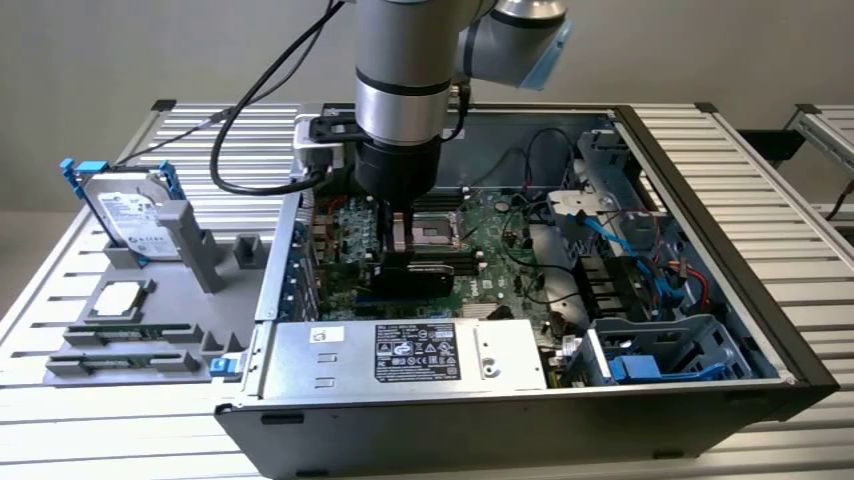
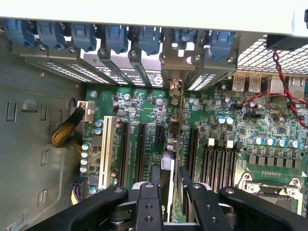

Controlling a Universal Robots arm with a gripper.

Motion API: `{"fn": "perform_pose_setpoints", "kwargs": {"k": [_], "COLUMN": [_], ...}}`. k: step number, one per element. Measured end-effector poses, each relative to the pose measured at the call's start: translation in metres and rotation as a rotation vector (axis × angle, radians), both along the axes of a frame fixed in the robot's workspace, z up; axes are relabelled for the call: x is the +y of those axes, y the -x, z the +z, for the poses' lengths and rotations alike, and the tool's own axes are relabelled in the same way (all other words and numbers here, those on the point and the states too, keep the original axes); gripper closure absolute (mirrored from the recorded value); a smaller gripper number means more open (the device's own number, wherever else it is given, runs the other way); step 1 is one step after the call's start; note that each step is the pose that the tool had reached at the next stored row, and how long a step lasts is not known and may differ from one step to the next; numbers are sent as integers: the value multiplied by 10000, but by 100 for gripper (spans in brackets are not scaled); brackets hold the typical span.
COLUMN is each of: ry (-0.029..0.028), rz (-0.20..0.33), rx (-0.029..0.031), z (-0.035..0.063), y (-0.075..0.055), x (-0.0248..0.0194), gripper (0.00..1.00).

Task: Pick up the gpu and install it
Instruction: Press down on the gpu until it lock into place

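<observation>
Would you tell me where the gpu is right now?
The gpu stands on edge between the end effector's fingers, inside the open computer case, over the motherboard's expansion slots.

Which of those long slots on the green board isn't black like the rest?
The white slot, at the end of the row, beside the yellow-sleeved cable bundle. Every other one in the row is black.

Robotics lab, open PC case (image 1: pixel 747 330), slatted workbench (image 1: pixel 747 170)

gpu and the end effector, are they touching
Touching. The wrist view shows the end effector fingers closed on either side of the gpu, which stands on edge over the motherboard slots.
</observation>
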State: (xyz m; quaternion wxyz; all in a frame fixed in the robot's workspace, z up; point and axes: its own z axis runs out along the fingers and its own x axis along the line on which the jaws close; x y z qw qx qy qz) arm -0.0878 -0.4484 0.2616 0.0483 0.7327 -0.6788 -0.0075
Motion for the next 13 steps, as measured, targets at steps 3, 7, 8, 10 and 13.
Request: {"fn": "perform_pose_setpoints", "kwargs": {"k": [3,7,8,10,13], "ry": [0,0,1,1,2], "rz": [0,0,0,1,1], "rx": [-1,0,1,0,1], "z": [0,0,0,0,0], "y": [2,6,6,8,9], "x": [1,2,2,2,2], "gripper": [74,74,74,74,74]}}
